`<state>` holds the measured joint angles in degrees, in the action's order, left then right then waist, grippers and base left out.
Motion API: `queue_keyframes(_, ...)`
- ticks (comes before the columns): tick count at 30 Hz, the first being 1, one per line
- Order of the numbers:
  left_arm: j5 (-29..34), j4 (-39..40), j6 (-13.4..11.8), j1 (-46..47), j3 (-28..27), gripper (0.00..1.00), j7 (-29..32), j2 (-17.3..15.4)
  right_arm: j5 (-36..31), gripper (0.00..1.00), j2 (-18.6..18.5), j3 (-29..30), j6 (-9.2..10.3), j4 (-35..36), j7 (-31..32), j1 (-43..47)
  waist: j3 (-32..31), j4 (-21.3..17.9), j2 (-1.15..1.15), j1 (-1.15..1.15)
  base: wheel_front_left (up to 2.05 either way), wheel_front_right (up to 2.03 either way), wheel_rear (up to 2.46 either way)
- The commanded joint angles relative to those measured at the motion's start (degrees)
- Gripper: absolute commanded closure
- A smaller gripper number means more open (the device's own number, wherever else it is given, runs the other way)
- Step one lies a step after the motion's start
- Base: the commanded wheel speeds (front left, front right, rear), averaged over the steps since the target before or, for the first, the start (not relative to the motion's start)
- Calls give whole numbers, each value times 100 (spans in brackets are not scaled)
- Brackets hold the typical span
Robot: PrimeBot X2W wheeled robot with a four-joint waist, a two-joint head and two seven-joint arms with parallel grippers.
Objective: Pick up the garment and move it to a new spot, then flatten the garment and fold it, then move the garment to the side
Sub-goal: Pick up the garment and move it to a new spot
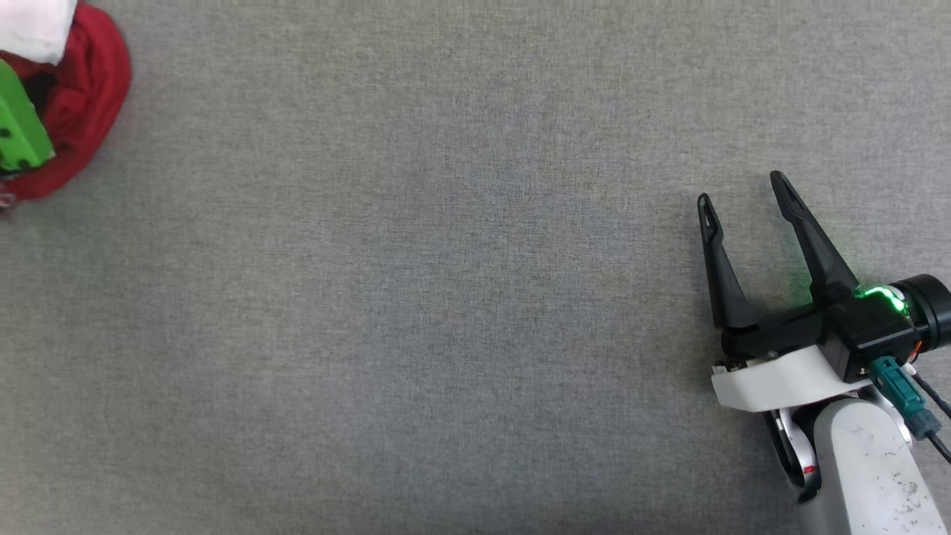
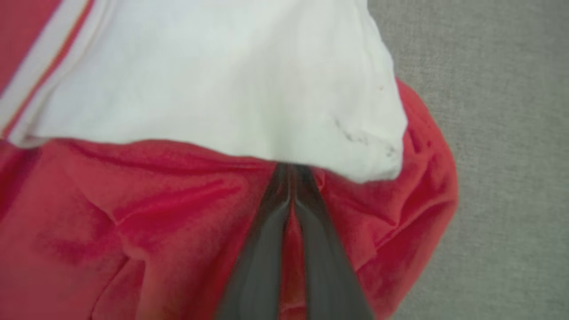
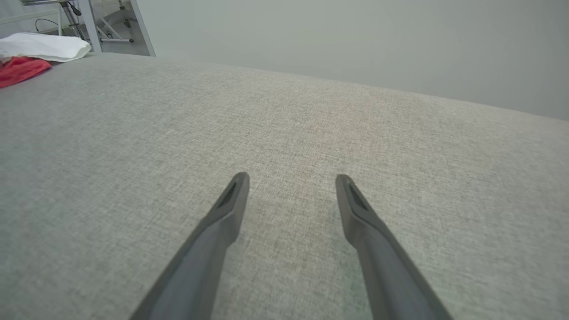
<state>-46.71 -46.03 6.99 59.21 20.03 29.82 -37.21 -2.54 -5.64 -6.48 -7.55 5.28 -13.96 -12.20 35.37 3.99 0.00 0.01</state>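
The garment (image 1: pixel 82 96) lies bunched at the far left of the grey surface, red cloth with a white sleeve on top. In the left wrist view the garment (image 2: pixel 178 213) is close up, and my left gripper (image 2: pixel 291 171) is shut on a fold of its red cloth just below the white sleeve's edge. A green part of my left arm (image 1: pixel 18 134) overlaps the pile in the head view. My right gripper (image 1: pixel 739 189) hovers open and empty at the right, far from the garment (image 3: pixel 20 69), which shows small at the upper left past my right gripper (image 3: pixel 291 178).
The grey fabric surface (image 1: pixel 446 297) stretches wide between the two arms. Its far edge meets a pale wall (image 3: pixel 355 35). Metal frame legs (image 3: pixel 89 18) stand beyond the surface's far left corner.
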Motion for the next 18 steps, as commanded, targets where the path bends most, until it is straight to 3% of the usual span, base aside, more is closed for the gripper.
queue_keyframes(1, 60, -110, -51, -289, 55, 100, -121, 146, -47, 0, 17, -8, 6, -78, -41, -4, -264, 92, 0, -1, 0, 0, 0)
queue_keyframes(13, 593, 407, -121, -941, 58, 100, -2421, 136, 43, 0, 150, 173, 6, -472, -86, 425, -1743, 218, 0, -1, 0, 0, 0)
queue_keyframes(18, 827, 963, -327, -1240, 69, 100, -3174, 145, 101, 0, 203, 290, 6, -627, -97, 636, -2275, 259, 0, -1, 0, 0, 0)
